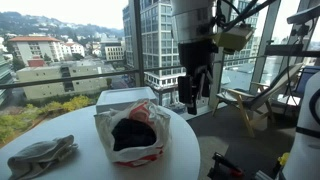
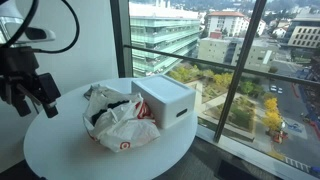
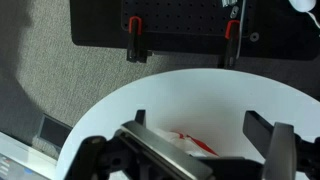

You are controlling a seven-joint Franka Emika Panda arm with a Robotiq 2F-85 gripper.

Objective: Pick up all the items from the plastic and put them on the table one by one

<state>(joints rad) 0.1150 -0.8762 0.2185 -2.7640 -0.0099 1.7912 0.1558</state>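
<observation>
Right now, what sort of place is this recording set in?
Probably an upper-floor office or lab: floor-to-ceiling windows overlooking city buildings, a round white table, and grey carpet in the wrist view.

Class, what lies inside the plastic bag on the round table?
A dark bundle shows in the bag's open mouth. What it is, and anything beneath it, is covered by plastic.

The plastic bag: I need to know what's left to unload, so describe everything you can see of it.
The plastic bag is thin, crumpled white film with red print, slumped on the round white table, mouth gaping open. A dark bundle lies inside; I cannot tell what. A white box stands close against it. The open hand hangs to one side, not touching it.
</observation>
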